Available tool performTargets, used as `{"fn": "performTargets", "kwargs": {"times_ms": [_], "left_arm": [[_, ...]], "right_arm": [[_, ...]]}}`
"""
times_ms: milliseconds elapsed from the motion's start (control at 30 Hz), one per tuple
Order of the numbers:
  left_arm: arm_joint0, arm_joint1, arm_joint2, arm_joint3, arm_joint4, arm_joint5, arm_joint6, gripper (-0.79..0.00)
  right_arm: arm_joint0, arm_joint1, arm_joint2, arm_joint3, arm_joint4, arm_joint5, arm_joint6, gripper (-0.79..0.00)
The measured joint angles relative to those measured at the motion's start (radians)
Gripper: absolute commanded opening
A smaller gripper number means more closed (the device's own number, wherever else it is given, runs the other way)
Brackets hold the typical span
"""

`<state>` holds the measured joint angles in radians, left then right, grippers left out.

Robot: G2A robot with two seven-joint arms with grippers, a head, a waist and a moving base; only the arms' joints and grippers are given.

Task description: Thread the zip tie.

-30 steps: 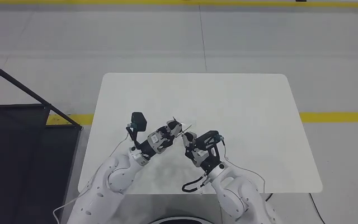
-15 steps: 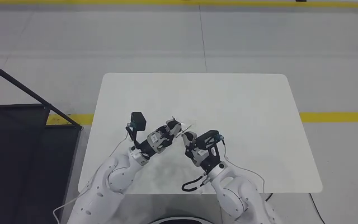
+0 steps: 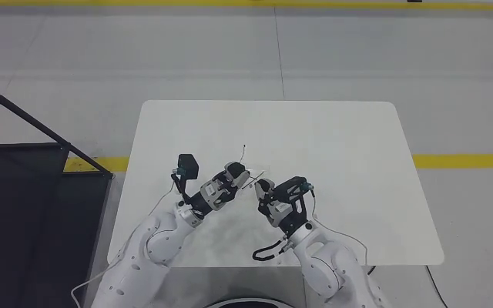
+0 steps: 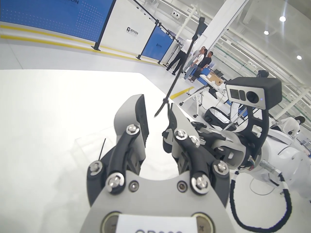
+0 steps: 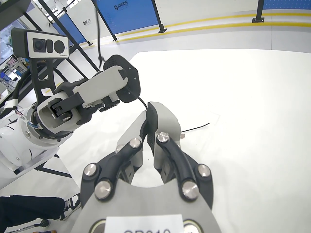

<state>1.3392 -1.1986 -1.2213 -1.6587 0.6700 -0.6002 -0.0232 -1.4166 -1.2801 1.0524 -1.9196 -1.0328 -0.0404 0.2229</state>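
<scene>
Two grippers close together above the near part of the white table (image 3: 347,154). On the robot's right, right gripper (image 5: 148,109): pinched shut on the lower end of the black zip tie (image 5: 98,25), pads meeting on the strap. Just beside it, left gripper (image 4: 156,107): fingers parted with a moderate gap, clamping nothing. From the right gripper's tips, zip tie curving into that gap, then rising steeply above both grippers, thicker end at the top; cannot tell whether touching a left pad. Beyond the grippers, flat on the table: second thin black strip (image 5: 194,128), lying by the edge of a clear sheet (image 5: 209,120)
</scene>
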Motion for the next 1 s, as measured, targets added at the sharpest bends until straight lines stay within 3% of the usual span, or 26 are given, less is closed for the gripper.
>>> {"fn": "performTargets", "kwargs": {"times_ms": [467, 667, 900, 1000], "left_arm": [[0.042, 0.013, -0.073, -0.012, -0.056, -0.061, -0.015, -0.462], [0.056, 0.016, -0.104, 0.005, -0.136, -0.095, -0.008, -0.462], [0.029, 0.025, -0.111, 0.056, -0.361, -0.147, -0.154, -0.468], [0.014, 0.027, -0.107, 0.065, -0.414, -0.151, -0.205, -0.434]], "right_arm": [[-0.001, -0.001, 0.031, 0.004, 0.047, -0.026, 0.012, -0.785], [-0.01, 0.007, 0.082, 0.004, 0.158, -0.118, 0.06, -0.785], [-0.02, 0.021, 0.153, 0.013, 0.252, -0.226, 0.127, -0.785], [-0.02, 0.024, 0.163, 0.014, 0.25, -0.248, 0.139, -0.785]]}}
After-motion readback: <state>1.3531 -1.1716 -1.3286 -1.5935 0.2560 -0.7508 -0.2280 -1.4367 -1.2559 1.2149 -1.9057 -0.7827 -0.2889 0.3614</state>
